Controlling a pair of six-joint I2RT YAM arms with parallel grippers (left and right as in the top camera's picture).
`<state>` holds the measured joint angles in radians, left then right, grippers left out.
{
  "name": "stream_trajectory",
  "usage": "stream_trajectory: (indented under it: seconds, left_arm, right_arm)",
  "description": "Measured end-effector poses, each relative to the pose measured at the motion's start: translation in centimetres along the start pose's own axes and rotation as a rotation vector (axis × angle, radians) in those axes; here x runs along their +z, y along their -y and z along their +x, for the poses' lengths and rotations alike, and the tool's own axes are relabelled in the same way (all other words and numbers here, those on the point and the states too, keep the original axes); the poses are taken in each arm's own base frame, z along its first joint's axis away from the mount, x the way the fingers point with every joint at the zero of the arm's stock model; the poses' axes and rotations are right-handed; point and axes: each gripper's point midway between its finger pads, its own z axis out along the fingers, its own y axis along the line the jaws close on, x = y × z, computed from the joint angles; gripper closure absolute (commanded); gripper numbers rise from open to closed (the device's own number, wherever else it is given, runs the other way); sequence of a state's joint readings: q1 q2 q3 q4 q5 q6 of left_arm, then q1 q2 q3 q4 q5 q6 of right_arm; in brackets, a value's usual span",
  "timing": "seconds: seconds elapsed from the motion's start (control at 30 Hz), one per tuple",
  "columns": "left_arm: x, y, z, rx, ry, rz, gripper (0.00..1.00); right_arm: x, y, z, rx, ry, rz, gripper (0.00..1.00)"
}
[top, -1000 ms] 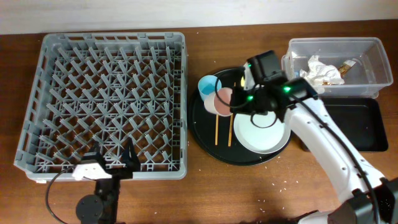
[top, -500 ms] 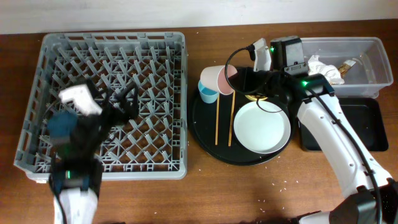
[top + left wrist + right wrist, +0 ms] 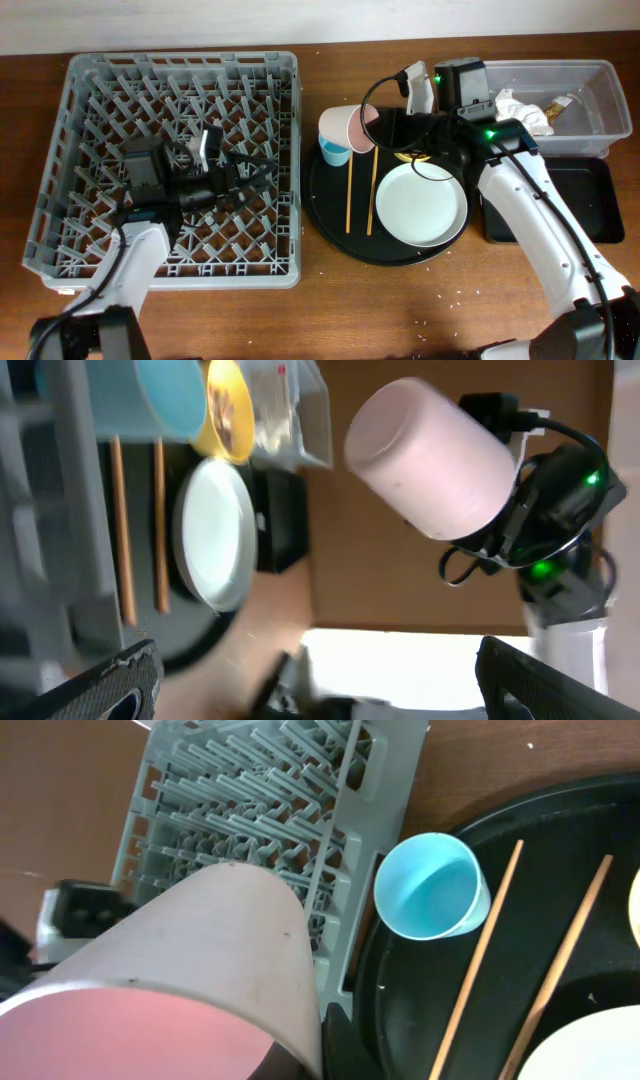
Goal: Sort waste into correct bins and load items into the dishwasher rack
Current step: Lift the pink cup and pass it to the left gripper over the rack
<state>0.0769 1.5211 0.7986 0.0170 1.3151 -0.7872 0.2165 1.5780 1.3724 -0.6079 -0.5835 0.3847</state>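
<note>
The right gripper (image 3: 372, 122) is closed on the white cup (image 3: 343, 127) and holds it on its side above the upper left edge of the round tray (image 3: 330, 215), just over the blue cup (image 3: 334, 154). The left gripper (image 3: 243, 177), jaws apart and empty, hangs over the rack (image 3: 60, 150) at centre left.

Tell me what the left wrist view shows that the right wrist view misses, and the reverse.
Only the left wrist view: the clear rectangular plastic tub and the right arm. Only the right wrist view: the pegs of the large grey plastic rack and the pink inside of the small white cup. Both: that cup held in the right fingers, the light blue cup, the thin wooden chopsticks.
</note>
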Motion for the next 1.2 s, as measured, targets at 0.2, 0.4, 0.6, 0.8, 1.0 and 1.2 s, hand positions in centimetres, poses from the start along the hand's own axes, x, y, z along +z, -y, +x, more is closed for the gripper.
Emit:
stream_trajectory:
  seconds: [0.2,0.4,0.6,0.8,1.0,1.2]
  left_arm:
    - [0.2,0.6,-0.6,-0.059,-0.012,0.041,0.01]
    - [-0.1,3.9,-1.8,0.055,-0.009,0.114,0.01]
    - [-0.1,4.3,-1.6,0.006,-0.027,0.125,0.01]
    - [-0.1,4.2,-1.6,-0.025,-0.029,0.123,0.01]
    - [-0.1,4.2,-1.6,-0.033,-0.030,0.123,0.18]
    - [0.4,4.3,-1.1,-0.038,-0.049,0.124,0.19]
  right_arm:
    - [0.4,-2.1,0.2,-0.035,-0.012,-0.083,0.96]
    - [1.9,-6.9,1.6,-0.107,-0.088,-0.321,0.96]
    - [3.5,-8.2,2.5,-0.133,-0.169,-0.530,0.96]
    - [5.5,-8.7,4.8,-0.127,-0.283,-0.670,0.96]
    - [7.5,-10.9,7.4,-0.186,-0.345,-0.738,0.96]
    - [8.9,-10.8,7.8,-0.179,-0.350,-0.716,0.96]
